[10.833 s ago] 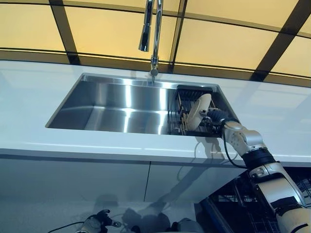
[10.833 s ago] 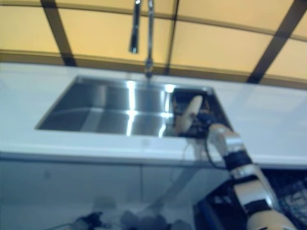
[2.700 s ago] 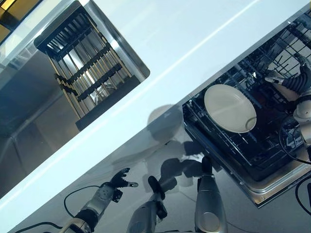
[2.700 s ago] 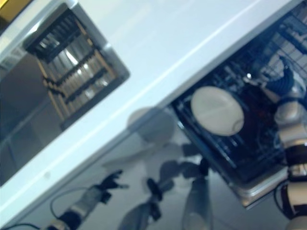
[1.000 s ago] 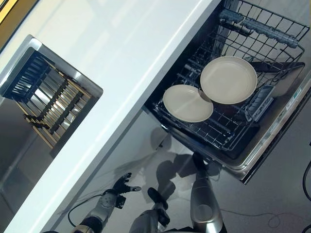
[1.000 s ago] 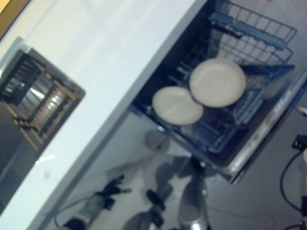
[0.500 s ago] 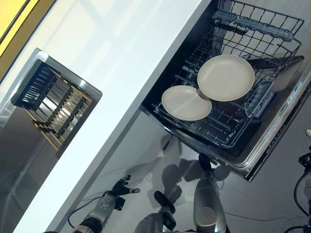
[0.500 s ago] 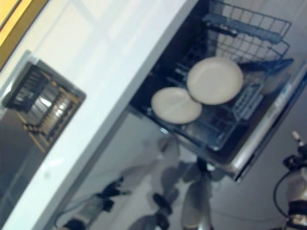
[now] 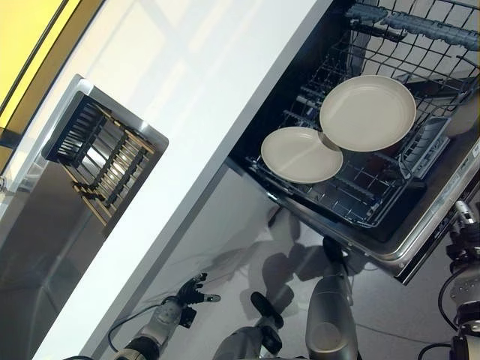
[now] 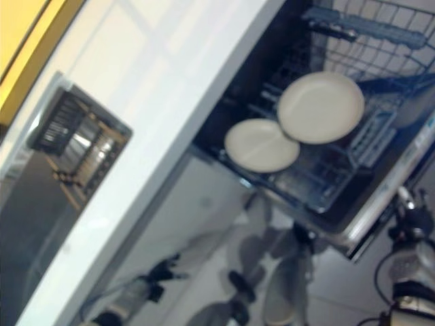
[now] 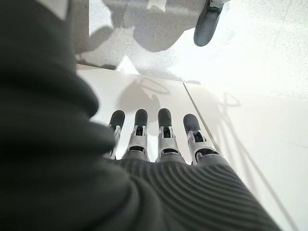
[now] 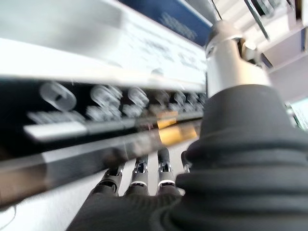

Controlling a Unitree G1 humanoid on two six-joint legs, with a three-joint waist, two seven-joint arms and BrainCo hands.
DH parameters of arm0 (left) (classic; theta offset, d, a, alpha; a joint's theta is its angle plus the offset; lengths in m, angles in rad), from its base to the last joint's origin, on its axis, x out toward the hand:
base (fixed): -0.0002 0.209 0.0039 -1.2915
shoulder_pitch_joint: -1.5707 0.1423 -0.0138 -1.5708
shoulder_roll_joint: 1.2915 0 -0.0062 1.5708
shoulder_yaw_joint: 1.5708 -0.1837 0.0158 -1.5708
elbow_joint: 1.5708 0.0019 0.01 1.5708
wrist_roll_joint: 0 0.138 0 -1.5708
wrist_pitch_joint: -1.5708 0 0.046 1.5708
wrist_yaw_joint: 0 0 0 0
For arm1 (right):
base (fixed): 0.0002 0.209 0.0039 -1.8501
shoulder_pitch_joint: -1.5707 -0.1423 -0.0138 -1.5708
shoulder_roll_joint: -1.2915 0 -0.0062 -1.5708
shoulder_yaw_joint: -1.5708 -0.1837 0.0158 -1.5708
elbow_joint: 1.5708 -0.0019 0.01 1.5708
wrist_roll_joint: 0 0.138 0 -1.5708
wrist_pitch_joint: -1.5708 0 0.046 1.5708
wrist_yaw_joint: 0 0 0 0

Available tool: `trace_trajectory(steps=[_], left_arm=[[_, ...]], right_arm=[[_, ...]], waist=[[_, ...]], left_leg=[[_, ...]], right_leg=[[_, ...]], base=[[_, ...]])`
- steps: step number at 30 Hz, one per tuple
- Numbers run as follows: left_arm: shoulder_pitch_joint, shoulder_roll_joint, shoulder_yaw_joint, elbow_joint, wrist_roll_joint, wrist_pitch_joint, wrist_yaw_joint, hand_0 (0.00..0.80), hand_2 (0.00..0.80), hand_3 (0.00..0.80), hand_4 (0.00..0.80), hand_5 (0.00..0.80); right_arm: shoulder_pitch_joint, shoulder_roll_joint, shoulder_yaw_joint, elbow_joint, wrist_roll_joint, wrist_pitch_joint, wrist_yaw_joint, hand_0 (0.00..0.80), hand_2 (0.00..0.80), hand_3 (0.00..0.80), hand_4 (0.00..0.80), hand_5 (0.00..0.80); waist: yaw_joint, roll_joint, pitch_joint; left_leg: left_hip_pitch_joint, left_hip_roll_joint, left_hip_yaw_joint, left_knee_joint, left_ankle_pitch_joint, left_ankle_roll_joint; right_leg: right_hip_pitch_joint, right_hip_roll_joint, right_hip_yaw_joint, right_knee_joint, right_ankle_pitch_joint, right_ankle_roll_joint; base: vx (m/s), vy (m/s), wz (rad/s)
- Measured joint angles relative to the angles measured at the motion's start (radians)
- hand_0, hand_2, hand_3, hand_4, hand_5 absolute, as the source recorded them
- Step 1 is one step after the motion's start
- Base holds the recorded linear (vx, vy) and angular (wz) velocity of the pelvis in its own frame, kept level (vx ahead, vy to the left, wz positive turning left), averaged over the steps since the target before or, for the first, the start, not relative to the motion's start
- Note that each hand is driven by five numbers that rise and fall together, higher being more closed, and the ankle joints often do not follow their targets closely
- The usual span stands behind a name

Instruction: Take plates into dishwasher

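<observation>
Two cream plates lie flat in the dishwasher's pulled-out lower rack [image 9: 352, 201]: a smaller plate [image 9: 301, 154] and a larger plate [image 9: 367, 112] that overlaps its edge. My right hand [image 9: 463, 234] hangs by the outer edge of the lowered dishwasher door [image 9: 439, 229]. It holds nothing, and in the right wrist view its fingers [image 12: 139, 175] are straight beside the door's control strip. My left hand [image 9: 187, 298] hangs low in front of the white cabinet, its fingers [image 11: 161, 132] straight and empty.
A white counter [image 9: 202, 97] runs across the view. The steel sink [image 9: 37, 232] is set in it on the left, with a dark dish rack [image 9: 101, 161] that holds no plates. The far side of the dishwasher rack stands behind the plates.
The camera has shifted, so the whole scene has slid. Both plates stay where they were in the rack. My right hand has come further into view beside the door's edge.
</observation>
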Motion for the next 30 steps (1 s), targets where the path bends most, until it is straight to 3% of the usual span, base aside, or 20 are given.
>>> trace_trajectory(steps=[14, 23, 30], left_arm=[[-0.002, -0.006, 0.003, -0.022, 0.001, 0.02, -0.003, 0.0, 0.0, 0.0, 0.0, 0.0], [-0.007, -0.016, 0.009, -0.031, 0.009, 0.03, -0.004, 0.0, 0.0, 0.0, 0.0, 0.0], [-0.008, -0.035, 0.028, -0.012, 0.009, 0.029, -0.003, 0.0, 0.0, 0.0, 0.0, 0.0]], right_arm=[[0.008, 0.002, 0.06, -0.048, -0.049, 0.016, 0.036, 0.0, 0.0, 0.0, 0.0, 0.0], [0.049, 0.013, 0.075, -0.187, -0.083, 0.066, 0.015, 0.0, 0.0, 0.0, 0.0, 0.0], [0.108, 0.019, 0.086, -0.335, -0.123, 0.087, 0.015, 0.0, 0.0, 0.0, 0.0, 0.0]], waist=[[-0.001, -0.008, 0.006], [-0.008, -0.024, 0.019], [-0.017, -0.04, 0.032]], left_leg=[[-0.013, 0.0, 0.01, 0.0, 0.004, -0.005], [-0.01, 0.007, 0.008, -0.006, 0.0, 0.0], [0.002, 0.012, -0.015, -0.007, -0.002, -0.003]], right_leg=[[-0.005, -0.001, -0.015, -0.04, 0.03, -0.001], [0.051, 0.004, -0.039, -0.162, 0.103, -0.011], [0.069, 0.009, -0.045, -0.167, 0.106, -0.013]], base=[[-0.032, -0.013, -0.04], [-0.016, -0.024, -0.05], [-0.003, -0.005, 0.0]])
